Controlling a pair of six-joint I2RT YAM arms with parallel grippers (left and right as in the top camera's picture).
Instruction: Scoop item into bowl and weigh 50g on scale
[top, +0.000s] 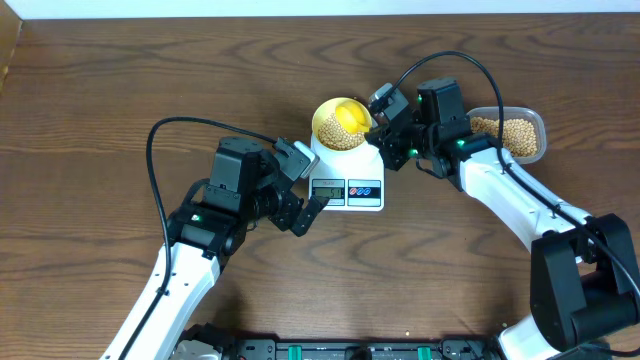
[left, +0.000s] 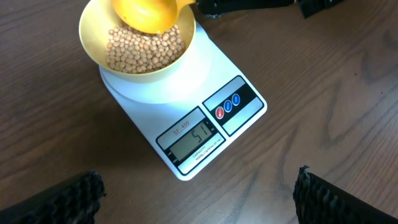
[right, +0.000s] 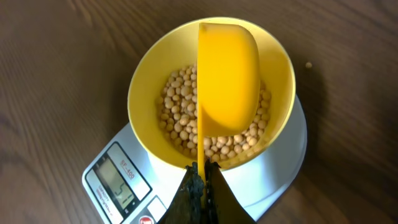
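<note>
Overhead: scale (top: 350, 182) sits mid-counter (top: 120, 80). Yellow bowl (top: 324, 128) is on its far platform with beans (top: 334, 139) in it. Right tool (top: 380, 125), just right of the bowl, is clamped on the handle of a yellow scoop (top: 350, 118) held over the bowl. Clear tub (top: 538, 128) with more beans is further right. Left tool (top: 303, 195) is at the scale's near-left corner, spread wide, holding nothing.

Left wrist: beans cover the bowl's bottom and the scoop overlaps its far rim. Display (left: 196, 140) looks like 51. Finger pads (left: 68, 199) are in the bottom corners, apart from the scale.

Right wrist: jaws are pinched on the scoop handle at the near edge. The scoop is tipped on edge above the beans. One stray bean (right: 308, 64) lies on the counter, right of the bowl.
</note>
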